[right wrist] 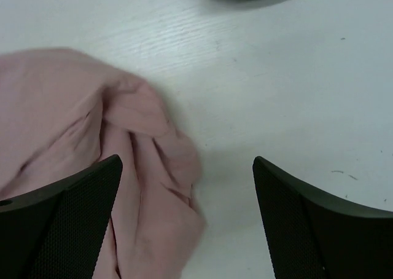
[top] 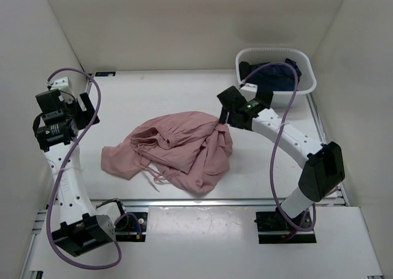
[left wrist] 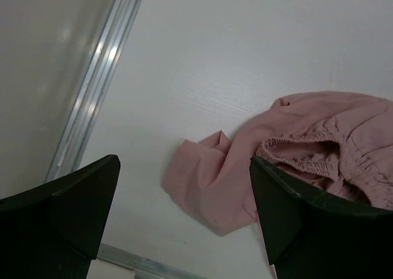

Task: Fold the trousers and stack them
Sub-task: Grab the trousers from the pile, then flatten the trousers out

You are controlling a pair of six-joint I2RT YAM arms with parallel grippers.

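The dusty-pink trousers (top: 175, 149) lie crumpled in a heap at the middle of the white table, the gathered waistband up and a thin drawstring trailing toward the near edge. My right gripper (top: 225, 118) is open just above the heap's right edge; in the right wrist view the pink cloth (right wrist: 92, 162) lies under its left finger. My left gripper (top: 61, 116) is open and raised at the far left, well clear of the cloth; its view shows a leg end (left wrist: 212, 180) between its fingers and the elastic waistband (left wrist: 319, 153) beyond the right finger.
A white basket (top: 276, 67) at the back right holds a dark navy garment (top: 274, 77). White walls enclose the table on three sides. An aluminium rail (top: 202, 201) runs along the near edge, and another (left wrist: 98, 76) along the left side.
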